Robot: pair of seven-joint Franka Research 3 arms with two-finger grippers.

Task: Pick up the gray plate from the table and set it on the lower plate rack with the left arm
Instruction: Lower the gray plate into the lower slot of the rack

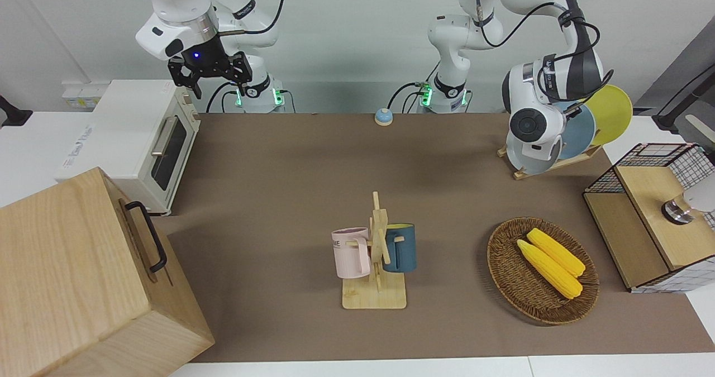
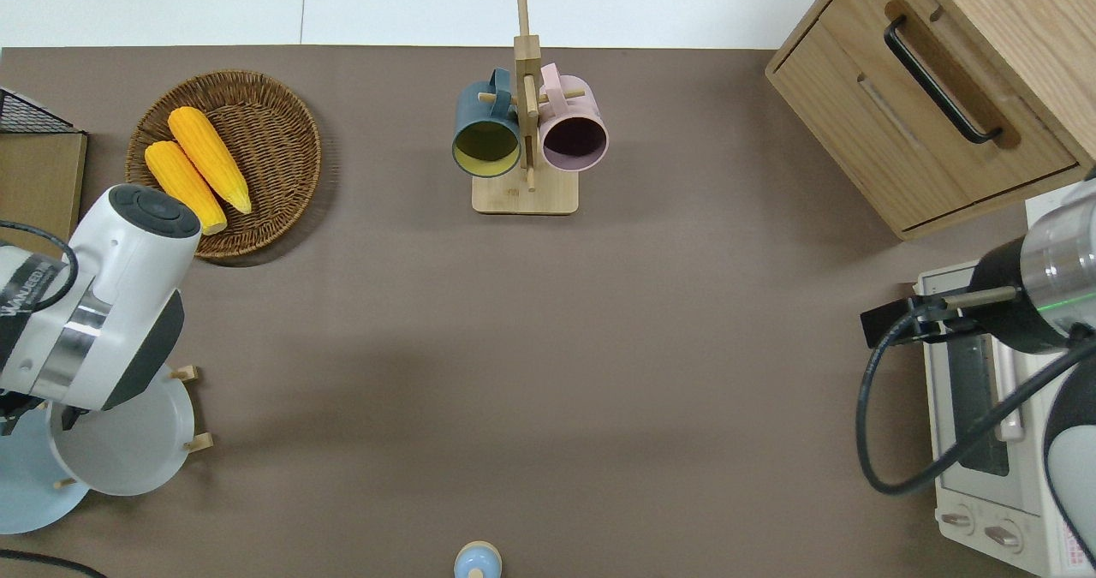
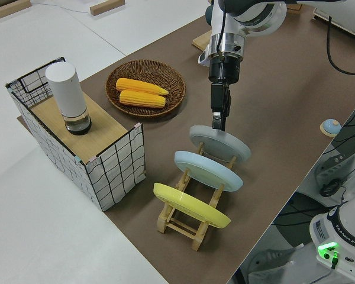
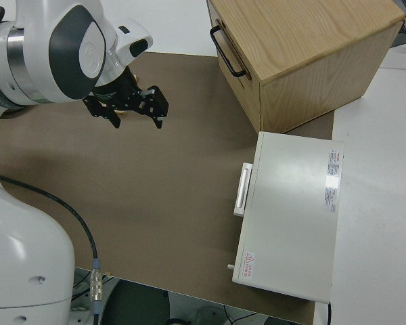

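Note:
The gray plate (image 3: pixel 222 145) leans in the end slot of the lower plate rack (image 3: pixel 183 222) that is farthest from the robots, at the left arm's end of the table (image 1: pixel 279 170). It also shows in the front view (image 1: pixel 525 162) and the overhead view (image 2: pixel 128 449). My left gripper (image 3: pixel 218 123) points down and is opening to let go of the plate's upper rim. The arm's wrist hides the gripper in the front and overhead views. My right gripper (image 1: pixel 209 78) is open, empty and parked.
A sky-blue plate (image 3: pixel 207 170) and a yellow plate (image 3: pixel 189 204) fill the rack's other slots. A wicker basket (image 1: pixel 542 271) holds two corn cobs. A wire box (image 1: pixel 653 215), mug stand (image 1: pixel 374 254), toaster oven (image 1: pixel 128 142), wooden cabinet (image 1: pixel 84 276) and small bell (image 1: pixel 383 116) stand around.

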